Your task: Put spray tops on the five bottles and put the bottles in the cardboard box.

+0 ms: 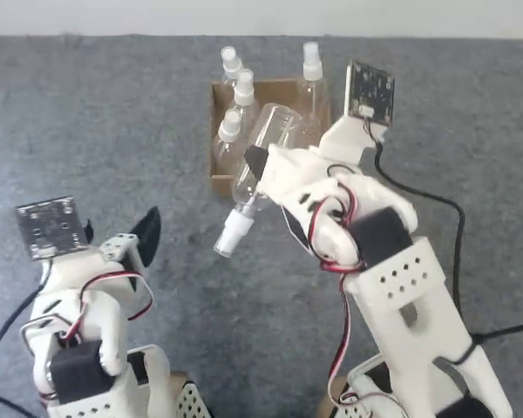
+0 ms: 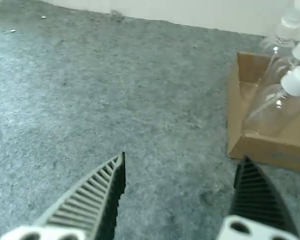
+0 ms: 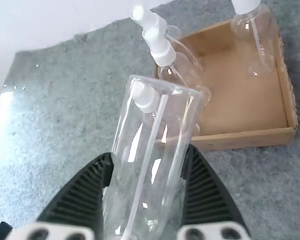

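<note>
1. As it has nothing to carry, the left hand [image 2: 184, 162] hangs open and empty over bare counter [image 2: 90, 90], with the cardboard box [image 2: 260, 145] ahead of it and off to one side.
2. The right hand [image 3: 149, 165] is clamped around the body of a clear bottle [image 3: 155, 125]. The bottle is tilted, its spray top [image 1: 234, 231] fitted and its base leading over the box's near wall, probably so it can be lowered in.
3. Beyond that hand's fingertips, four capped bottles [image 1: 242, 91] stand upright inside the box, so this one looks like the fifth.
</note>
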Controlling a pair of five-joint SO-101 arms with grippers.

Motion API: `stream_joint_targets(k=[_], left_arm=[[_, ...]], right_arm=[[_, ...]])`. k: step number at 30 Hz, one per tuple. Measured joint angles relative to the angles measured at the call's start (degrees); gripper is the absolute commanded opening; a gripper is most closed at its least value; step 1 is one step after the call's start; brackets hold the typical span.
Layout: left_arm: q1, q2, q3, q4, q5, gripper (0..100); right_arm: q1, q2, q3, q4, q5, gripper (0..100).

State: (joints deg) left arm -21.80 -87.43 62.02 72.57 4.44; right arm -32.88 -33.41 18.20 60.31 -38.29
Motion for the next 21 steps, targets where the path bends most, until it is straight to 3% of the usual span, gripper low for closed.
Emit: stream_joint_targets(k=[10, 14, 21], left_arm=[[13.0, -0.1, -0.6, 3.0, -3.3, 33], [20.7, -0.1, -0.6, 6.4, -6.3, 33], [28.2, -0.1, -0.6, 7.6, -11.1, 32]], right_arm=[[0.0, -8.1, 20.3, -17.1, 0.0, 0.6], [0.0, -8.3, 22.7, -19.1, -1.9, 0.6], [0.0, -8.3, 22.9, -19.2, -3.3, 0.6]])
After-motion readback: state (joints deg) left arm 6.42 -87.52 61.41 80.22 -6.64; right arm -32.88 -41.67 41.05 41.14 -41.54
